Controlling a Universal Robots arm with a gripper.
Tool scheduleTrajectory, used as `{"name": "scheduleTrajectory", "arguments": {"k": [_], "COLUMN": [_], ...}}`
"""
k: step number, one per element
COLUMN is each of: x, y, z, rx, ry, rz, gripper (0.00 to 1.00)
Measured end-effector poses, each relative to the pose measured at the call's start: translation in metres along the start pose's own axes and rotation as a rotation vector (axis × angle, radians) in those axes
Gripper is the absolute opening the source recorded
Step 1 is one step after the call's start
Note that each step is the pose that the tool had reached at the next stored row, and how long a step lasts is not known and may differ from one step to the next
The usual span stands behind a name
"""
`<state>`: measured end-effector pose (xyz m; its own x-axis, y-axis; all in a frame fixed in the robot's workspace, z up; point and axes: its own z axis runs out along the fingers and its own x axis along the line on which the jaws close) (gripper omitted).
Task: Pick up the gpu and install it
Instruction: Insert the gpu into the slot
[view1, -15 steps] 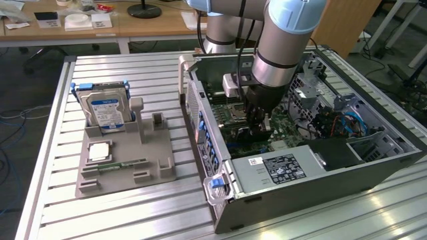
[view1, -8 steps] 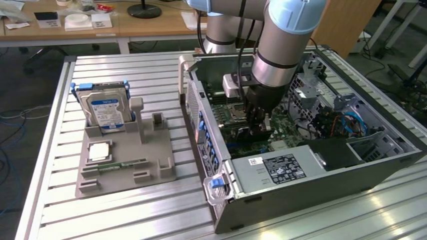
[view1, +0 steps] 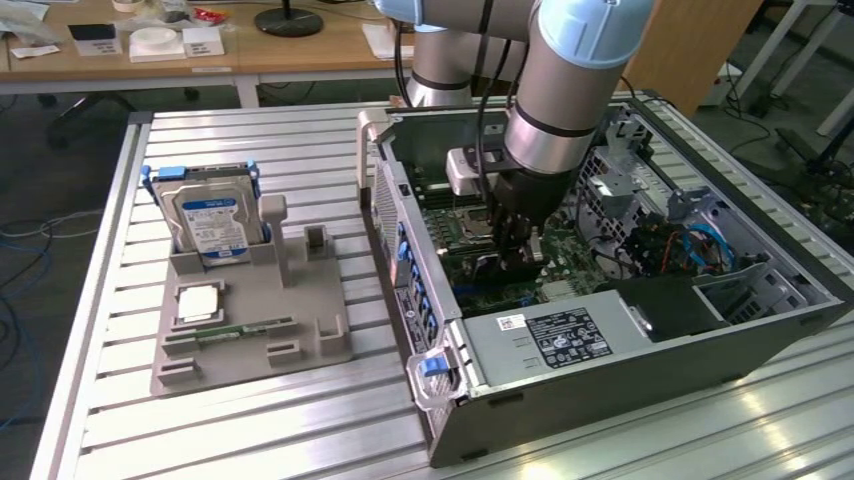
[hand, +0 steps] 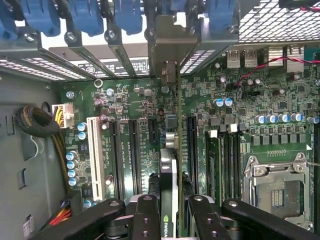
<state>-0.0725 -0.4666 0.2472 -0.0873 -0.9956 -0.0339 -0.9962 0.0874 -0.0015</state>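
Item: gpu (hand: 171, 170), thin flat card seen edge-on, metal bracket toward the case's rear slots; held upright inside the open computer case (view1: 747, 330), just above the motherboard (hand: 135, 125). Gripper (hand: 170, 212): jaws clamped on the card's upper edge. Handling, judged: light, rigid, fragile; hold by the board edges, avoiding components. Hard drive (view1: 214, 225) stands in the counter's holder (view1: 254, 330).

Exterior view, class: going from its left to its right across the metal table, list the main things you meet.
Hard drive → grey parts holder → blue latch → power supply → blue cables.
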Motion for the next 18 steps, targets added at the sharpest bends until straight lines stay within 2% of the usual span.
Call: {"name": "scheduleTrajectory", "arguments": {"k": [11, 16, 18], "x": [-0.0008, -0.001, -0.0011], "y": [0.0001, 0.0002, 0.0003], "z": [0.0004, 0.0018, 0.002], "rx": [-0.0005, 0.0036, 0.0046], "ry": [0.0001, -0.0002, -0.0025], "rz": [-0.018, -0.02, -0.021], "gripper": [0.27, 0.27, 0.27]}}
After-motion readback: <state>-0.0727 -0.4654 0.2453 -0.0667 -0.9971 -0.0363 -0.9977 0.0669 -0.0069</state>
